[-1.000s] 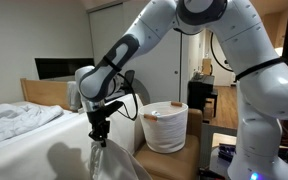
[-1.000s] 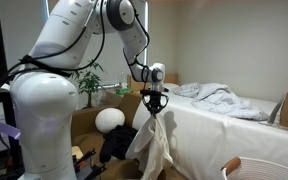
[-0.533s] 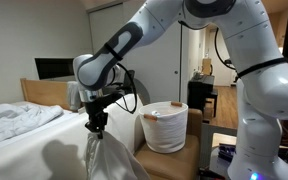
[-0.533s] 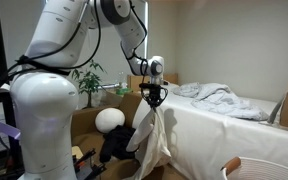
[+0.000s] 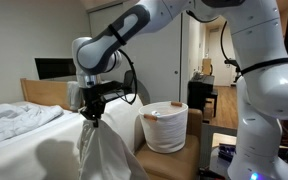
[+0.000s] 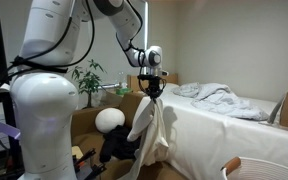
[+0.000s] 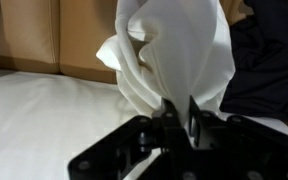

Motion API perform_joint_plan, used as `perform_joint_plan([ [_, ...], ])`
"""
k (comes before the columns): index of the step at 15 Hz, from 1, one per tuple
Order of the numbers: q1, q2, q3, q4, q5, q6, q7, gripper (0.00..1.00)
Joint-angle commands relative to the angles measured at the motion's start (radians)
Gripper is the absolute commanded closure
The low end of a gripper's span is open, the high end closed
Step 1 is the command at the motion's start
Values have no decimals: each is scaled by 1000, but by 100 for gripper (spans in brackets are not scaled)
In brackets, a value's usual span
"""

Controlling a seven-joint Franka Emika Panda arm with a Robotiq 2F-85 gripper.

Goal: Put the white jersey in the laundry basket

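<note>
Fingers (image 7: 168,117) of our gripper (image 5: 92,113) pinch tight on a top fold of the white jersey (image 5: 106,150), which we hold high beside the bed (image 5: 19,140) so it hangs clear, we judge, for carrying to the laundry basket (image 5: 166,127) nearby.

White jersey (image 5: 106,152): pinched at its top by the gripper (image 5: 91,116), hung between bed (image 5: 24,140) and laundry basket (image 5: 165,127) (tan handles).
</note>
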Motion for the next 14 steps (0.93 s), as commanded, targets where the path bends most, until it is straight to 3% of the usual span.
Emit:
perform_joint_plan([
  [1,3,-73,-2,-43,0,-27,32,90],
  [2,1,-17,0,-2,0,-12,7,85],
  [14,0,-27,0,-15,0,-12,11,86],
])
